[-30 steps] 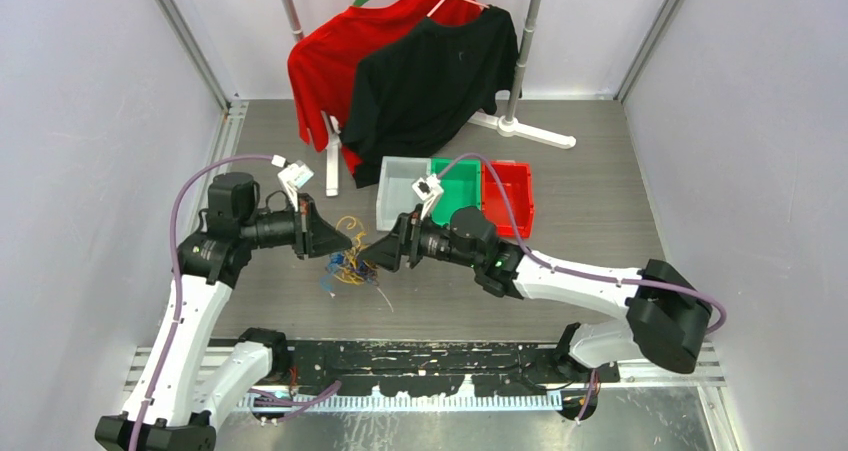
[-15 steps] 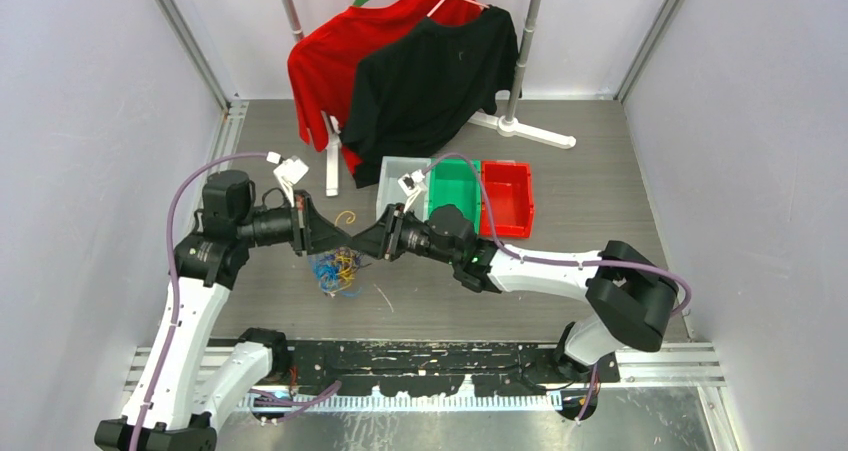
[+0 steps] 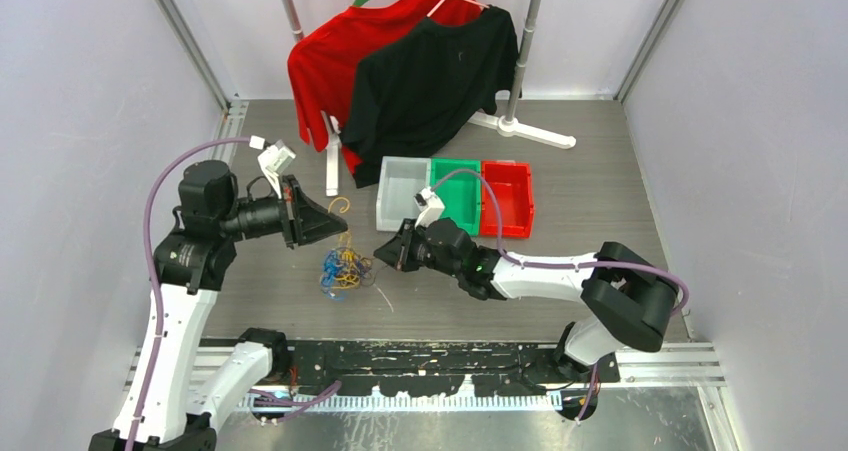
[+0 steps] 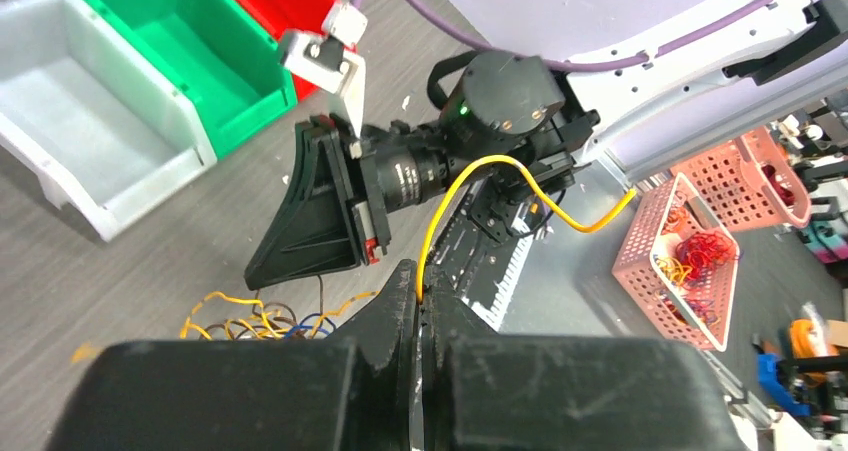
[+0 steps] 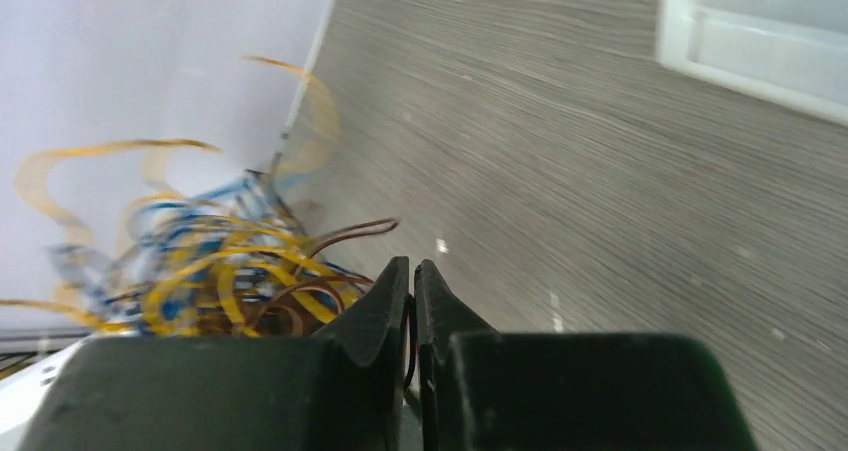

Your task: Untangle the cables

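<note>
Our left gripper [image 4: 420,301] clamps the yellow cable [image 4: 470,171], right gripper [image 5: 412,281] a brown cable [image 5: 340,233] (thinly caught); yanking may tighten the tangle [image 3: 343,269].

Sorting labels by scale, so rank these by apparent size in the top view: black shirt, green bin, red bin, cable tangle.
1. black shirt
2. green bin and red bin: alike, not ranked
3. cable tangle, smallest

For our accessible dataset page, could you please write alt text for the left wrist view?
The left tool is shut on a yellow cable that arcs up and right. Facing it, the right tool points at a tangle of yellow, blue and brown cables; three bins stand behind.
</note>
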### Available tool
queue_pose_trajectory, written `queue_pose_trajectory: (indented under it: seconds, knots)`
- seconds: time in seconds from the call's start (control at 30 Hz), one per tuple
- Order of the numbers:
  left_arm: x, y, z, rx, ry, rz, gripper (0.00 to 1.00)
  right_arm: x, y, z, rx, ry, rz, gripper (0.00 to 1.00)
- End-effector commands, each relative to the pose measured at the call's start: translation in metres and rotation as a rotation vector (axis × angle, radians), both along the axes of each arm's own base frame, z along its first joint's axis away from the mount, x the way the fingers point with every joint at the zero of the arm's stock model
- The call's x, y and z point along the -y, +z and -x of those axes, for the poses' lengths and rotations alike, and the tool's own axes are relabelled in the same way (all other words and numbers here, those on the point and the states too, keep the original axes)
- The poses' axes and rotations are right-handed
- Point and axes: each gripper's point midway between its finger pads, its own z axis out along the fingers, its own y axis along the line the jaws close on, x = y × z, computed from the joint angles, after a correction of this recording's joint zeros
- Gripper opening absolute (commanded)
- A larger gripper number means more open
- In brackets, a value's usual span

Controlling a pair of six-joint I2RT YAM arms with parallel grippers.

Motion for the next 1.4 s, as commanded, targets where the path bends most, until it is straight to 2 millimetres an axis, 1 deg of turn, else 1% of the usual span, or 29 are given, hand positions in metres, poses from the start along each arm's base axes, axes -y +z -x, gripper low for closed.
queue_pose_trajectory:
  seconds: [0.0,0.03,0.1,0.13,0.17,0.2,0.23,0.3,0.37,0.43,0.53,0.73,0.8,0.97,1.07,1.17,1.3,1.37]
  knots:
    - [0.000,0.036,0.007,0.159,-0.023,0.013,0.00,0.022,-0.004,-0.012,0.047,-0.098,0.085,0.11]
    - [-0.001,0.039,0.007,0.177,-0.013,0.008,0.00,0.026,-0.007,-0.013,0.050,-0.106,0.104,0.14]
    - [-0.003,0.041,0.004,0.199,0.010,-0.003,0.00,0.033,-0.003,-0.013,0.079,-0.114,0.123,0.19]
    - [-0.004,0.040,0.003,0.203,0.020,-0.009,0.00,0.036,0.007,-0.014,0.106,-0.122,0.111,0.23]
    - [-0.006,0.038,0.002,0.208,0.030,-0.017,0.00,0.039,0.021,-0.015,0.141,-0.130,0.092,0.33]
    - [-0.006,0.036,0.001,0.207,0.035,-0.021,0.00,0.042,0.035,-0.015,0.178,-0.134,0.073,0.45]
    - [-0.007,0.033,0.001,0.204,0.040,-0.026,0.00,0.045,0.050,-0.014,0.219,-0.138,0.052,0.55]
    - [-0.008,0.028,0.000,0.201,0.049,-0.033,0.00,0.049,0.084,-0.010,0.309,-0.129,0.002,0.68]
    - [-0.008,0.023,-0.001,0.192,0.057,-0.037,0.00,0.049,0.115,0.000,0.397,-0.097,-0.050,0.82]
    - [-0.008,0.020,-0.002,0.180,0.060,-0.035,0.00,0.041,0.139,0.013,0.477,-0.039,-0.084,0.86]
    - [-0.006,0.018,-0.003,0.147,0.056,-0.021,0.00,0.025,0.158,0.029,0.569,0.047,-0.098,0.86]
    - [-0.002,0.028,0.001,0.116,0.022,0.013,0.00,-0.007,0.176,0.053,0.679,0.196,-0.141,0.82]
    - [0.000,0.031,0.003,0.104,0.005,0.023,0.00,-0.015,0.185,0.056,0.702,0.214,-0.165,0.80]
    - [0.004,0.042,0.011,0.079,-0.038,0.053,0.00,-0.033,0.199,0.052,0.739,0.224,-0.196,0.74]
    - [0.004,0.048,0.014,0.078,-0.042,0.062,0.00,-0.042,0.203,0.052,0.735,0.233,-0.217,0.68]
    - [0.005,0.054,0.016,0.080,-0.048,0.071,0.00,-0.048,0.202,0.050,0.712,0.230,-0.235,0.57]
    - [0.005,0.063,0.017,0.097,-0.047,0.078,0.00,-0.052,0.188,0.051,0.651,0.235,-0.251,0.41]
    - [0.005,0.068,0.017,0.111,-0.045,0.082,0.00,-0.053,0.178,0.051,0.615,0.233,-0.256,0.34]
